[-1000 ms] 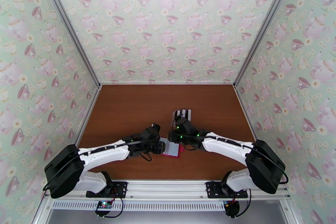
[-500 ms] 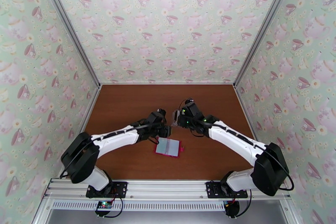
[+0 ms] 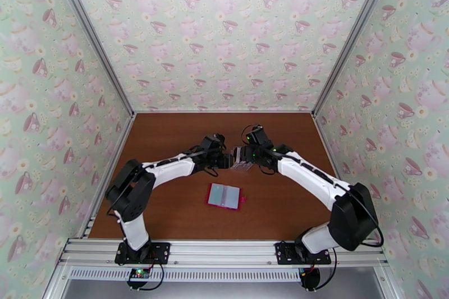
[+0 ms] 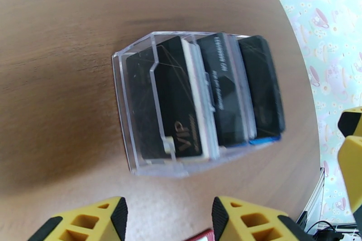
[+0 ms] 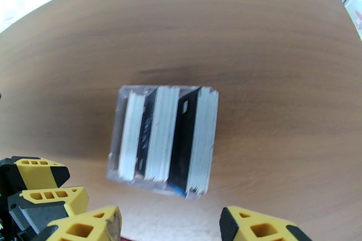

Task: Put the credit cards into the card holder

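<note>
The credit cards [image 4: 226, 88] were stood in a clear rack [image 4: 140, 115] at the middle of the table [image 3: 168, 137]. One was judged best pinched by its top edge alone and drawn straight up. The left gripper [image 4: 167, 212] and right gripper [image 5: 169, 219] were held partly open and empty, just short of the rack. The wallet [image 3: 224, 196] lay opened toward the near edge.

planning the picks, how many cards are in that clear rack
Many more than 3, standing in three thick stacks in the clear rack, faced by: a black VIP card, a black lettered card in the next slot, and a dark blue-edged card in the last slot.
</note>
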